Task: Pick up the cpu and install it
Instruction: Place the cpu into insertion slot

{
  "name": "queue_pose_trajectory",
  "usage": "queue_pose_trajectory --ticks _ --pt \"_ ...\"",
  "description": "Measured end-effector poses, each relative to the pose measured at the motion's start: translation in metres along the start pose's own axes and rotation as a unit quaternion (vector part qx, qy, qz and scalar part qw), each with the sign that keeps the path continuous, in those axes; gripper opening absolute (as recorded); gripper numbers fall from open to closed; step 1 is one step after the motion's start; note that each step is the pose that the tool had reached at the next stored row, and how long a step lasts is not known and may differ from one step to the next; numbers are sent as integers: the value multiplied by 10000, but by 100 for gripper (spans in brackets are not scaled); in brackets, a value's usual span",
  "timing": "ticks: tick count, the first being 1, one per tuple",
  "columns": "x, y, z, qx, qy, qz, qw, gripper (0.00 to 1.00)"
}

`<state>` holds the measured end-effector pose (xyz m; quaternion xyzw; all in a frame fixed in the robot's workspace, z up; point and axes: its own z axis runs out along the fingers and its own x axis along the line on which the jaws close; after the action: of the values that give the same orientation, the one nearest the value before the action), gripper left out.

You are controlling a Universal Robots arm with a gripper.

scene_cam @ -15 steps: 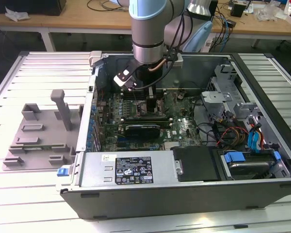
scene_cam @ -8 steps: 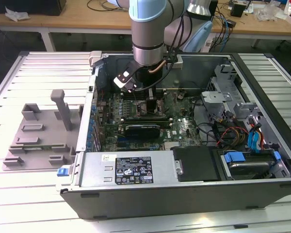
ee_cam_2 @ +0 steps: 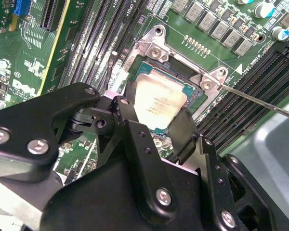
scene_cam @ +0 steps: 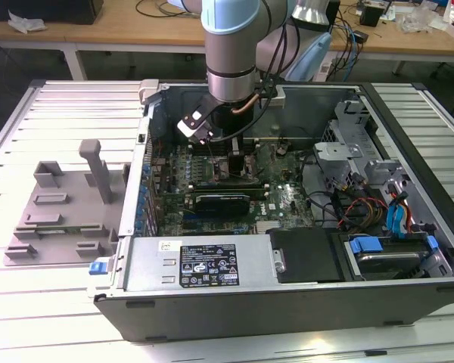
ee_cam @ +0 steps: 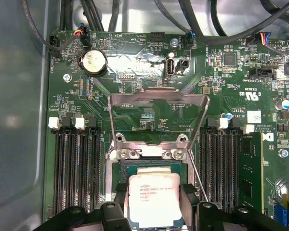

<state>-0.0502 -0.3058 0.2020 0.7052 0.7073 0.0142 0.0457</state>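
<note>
- One cpu [ee_cam_2: 159, 98], one claw [ee_cam_2: 158, 108] with two fingers [ee_cam_2: 183, 134], one socket [ee_cam: 149, 164], one raised bracket [ee_cam: 159, 98].
- The claw is narrowed onto the cpu, which sits between its fingers at the socket.
- The cpu lies flat, silver face up; it is square, with no long axis.

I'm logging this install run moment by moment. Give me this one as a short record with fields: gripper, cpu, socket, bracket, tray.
gripper: down inside the open computer case, shut on the cpu
cpu: silver top up, between the fingers, over the socket
seated: cannot tell
socket: on the green motherboard, memory slots either side
bracket: swung open, off the socket
tray: grey, outside the case, at the exterior view's left
</note>
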Motion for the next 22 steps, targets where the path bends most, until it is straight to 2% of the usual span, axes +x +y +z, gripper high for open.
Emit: queue_pose_trajectory --ticks 2,3,7,9,12,14,20,21,22 --pt "1 1 3 -2 3 0 10000 55" --pt "1 0 3 -1 1 0 10000 61" --pt "-1 9 -27 2 -2 -6 10000 61" --pt "-5 9 -28 10 -45 -13 10000 61" --pt "-4 7 2 11 -53 -14 10000 61" --pt "-3 7 8 9 -27 -11 10000 61" --pt "-3 6 11 10 -17 -10 10000 61" --pt "-3 6 11 11 -17 -10 10000 60" --pt "-3 6 11 11 -17 -10 10000 53"
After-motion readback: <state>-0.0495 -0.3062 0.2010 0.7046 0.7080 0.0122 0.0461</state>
